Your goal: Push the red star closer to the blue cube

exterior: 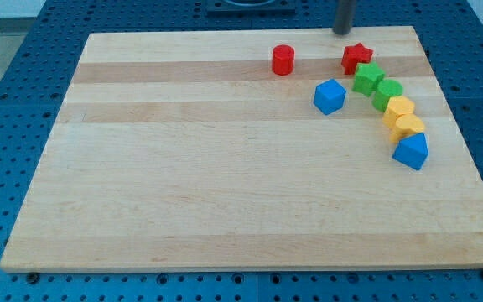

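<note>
The red star (356, 57) lies near the board's top edge, right of centre. The blue cube (329, 96) sits below and to the left of it, a short gap apart. My tip (342, 32) is at the board's top edge, just above and slightly left of the red star, not touching it.
A red cylinder (283, 59) stands left of the star. Two green blocks (369, 79) (386, 92) touch the star's lower right, then two yellow blocks (399, 109) (408, 127) and a blue triangular block (412, 152) curve down. The wooden board (183, 184) lies on a blue perforated table.
</note>
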You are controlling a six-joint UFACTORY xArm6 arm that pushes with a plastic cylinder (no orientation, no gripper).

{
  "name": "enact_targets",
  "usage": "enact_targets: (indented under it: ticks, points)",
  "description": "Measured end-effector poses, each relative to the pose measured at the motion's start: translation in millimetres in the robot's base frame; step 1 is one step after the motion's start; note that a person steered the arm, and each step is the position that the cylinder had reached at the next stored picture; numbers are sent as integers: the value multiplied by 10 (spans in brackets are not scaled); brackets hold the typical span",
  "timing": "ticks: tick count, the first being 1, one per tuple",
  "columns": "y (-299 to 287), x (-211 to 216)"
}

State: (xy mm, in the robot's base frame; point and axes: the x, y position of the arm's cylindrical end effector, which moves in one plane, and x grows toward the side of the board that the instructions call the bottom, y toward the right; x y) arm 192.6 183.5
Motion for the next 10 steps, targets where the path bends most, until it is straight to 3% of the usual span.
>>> enact_targets:
  ticks: [1,3,6,8,10]
  points:
    - [569,119]
    - [573,157]
    - [57,843]
    - [207,813]
    - [-173,1049]
